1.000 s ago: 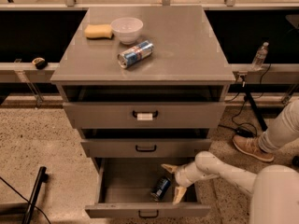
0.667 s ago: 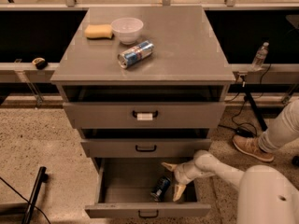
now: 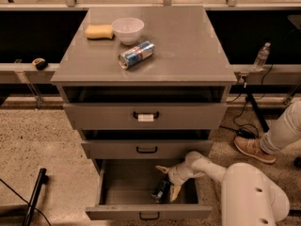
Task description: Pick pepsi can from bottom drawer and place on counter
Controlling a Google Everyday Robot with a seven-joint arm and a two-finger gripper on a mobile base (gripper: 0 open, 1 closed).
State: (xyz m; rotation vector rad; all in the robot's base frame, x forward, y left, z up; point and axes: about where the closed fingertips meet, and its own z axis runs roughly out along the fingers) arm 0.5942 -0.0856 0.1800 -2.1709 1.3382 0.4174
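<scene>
The bottom drawer (image 3: 108,192) is pulled open. The dark blue pepsi can (image 3: 161,191) lies tilted on its floor at the right. My gripper (image 3: 168,181) reaches down into the drawer from the right, just above and to the right of the can. Its pale fingers (image 3: 175,192) are spread open; the lower one is beside the can's right side and the upper one is above the can. The grey counter (image 3: 188,46) tops the cabinet.
On the counter lie a paler silver-and-blue can (image 3: 136,54), a white bowl (image 3: 127,29) and a yellow sponge (image 3: 99,31). The middle drawer (image 3: 146,149) and labelled top drawer (image 3: 146,116) stand slightly open. A person's leg and shoe (image 3: 254,149) are at the right.
My gripper has shifted slightly left, closer around the pepsi can. The can has not moved.
</scene>
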